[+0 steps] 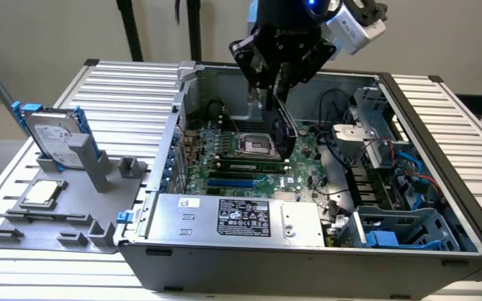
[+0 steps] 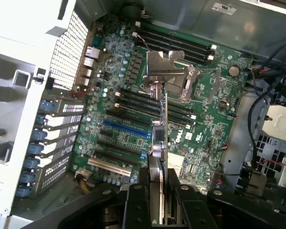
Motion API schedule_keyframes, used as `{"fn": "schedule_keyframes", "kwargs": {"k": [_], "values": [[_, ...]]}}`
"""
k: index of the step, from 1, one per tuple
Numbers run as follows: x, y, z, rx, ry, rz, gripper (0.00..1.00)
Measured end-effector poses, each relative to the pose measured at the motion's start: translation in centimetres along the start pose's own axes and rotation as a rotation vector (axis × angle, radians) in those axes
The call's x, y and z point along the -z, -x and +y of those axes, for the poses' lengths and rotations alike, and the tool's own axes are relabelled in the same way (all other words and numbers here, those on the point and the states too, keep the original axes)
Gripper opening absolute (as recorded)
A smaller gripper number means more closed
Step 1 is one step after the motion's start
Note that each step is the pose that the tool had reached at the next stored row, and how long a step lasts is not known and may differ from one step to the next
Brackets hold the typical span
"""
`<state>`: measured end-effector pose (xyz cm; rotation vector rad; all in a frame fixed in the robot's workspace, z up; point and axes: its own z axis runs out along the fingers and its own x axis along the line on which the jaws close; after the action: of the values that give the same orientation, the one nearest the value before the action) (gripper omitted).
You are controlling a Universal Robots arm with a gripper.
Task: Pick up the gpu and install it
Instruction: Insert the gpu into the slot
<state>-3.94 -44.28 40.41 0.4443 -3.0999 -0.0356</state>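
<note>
- Currently gripper [image 1: 276, 93] is part-closed, clamped on upper edge of gpu [image 1: 283, 132]; card hangs vertical, edge-on.
- Gpu is over open PC case [image 1: 308, 263], lower end well above motherboard [image 1: 241, 170] by CPU socket [image 1: 253, 145].
- Wrist cam: silver bracket [image 2: 165, 67] at card's far end, over board.
- Well apart, hard drive [image 1: 57, 139] & CPU chip [image 1: 42, 193] sit on grey fixture [image 1: 73, 226] on counter [image 1: 123, 81], exterior view's left.

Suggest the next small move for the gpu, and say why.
Probably carry the gpu a little toward the blue slot, without lowering yet. The fingers grip it above the motherboard, and its bracket hangs over the CPU socket, away from that slot.
</note>
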Motion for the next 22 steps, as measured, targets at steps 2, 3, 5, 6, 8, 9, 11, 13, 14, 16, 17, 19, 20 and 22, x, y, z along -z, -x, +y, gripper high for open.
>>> {"fn": "schedule_keyframes", "kwargs": {"k": [2, 3, 5, 6, 8, 9, 11, 13, 14, 16, 17, 19, 20, 22], "values": [[-0.08, 0.00, 0.00, 0.037, -0.0004, 0.0009, 0.27], [-0.13, 0.00, 0.00, 0.056, -0.0004, 0.0013, 0.27], [-0.22, 0.00, -0.01, 0.092, -0.0006, 0.0022, 0.27], [-0.26, 0.00, -0.01, 0.110, -0.0008, 0.0027, 0.27], [-0.35, 0.00, -0.01, 0.146, -0.0010, 0.0035, 0.27], [-0.39, 0.00, -0.01, 0.165, -0.0011, 0.0040, 0.27], [-0.48, 0.00, -0.01, 0.201, -0.0013, 0.0048, 0.27], [-0.57, 0.01, -0.01, 0.237, -0.0015, 0.0057, 0.27], [-0.62, 0.00, -0.02, 0.255, -0.0017, 0.0060, 0.27], [-0.72, 0.00, -0.02, 0.292, -0.0019, 0.0070, 0.27], [-0.77, 0.01, -0.02, 0.309, -0.0021, 0.0074, 0.27], [-0.88, 0.01, -0.02, 0.345, -0.0023, 0.0083, 0.27], [-0.93, 0.00, -0.02, 0.363, -0.0024, 0.0088, 0.27], [-1.03, 0.01, -0.03, 0.400, -0.0026, 0.0096, 0.27]]}}
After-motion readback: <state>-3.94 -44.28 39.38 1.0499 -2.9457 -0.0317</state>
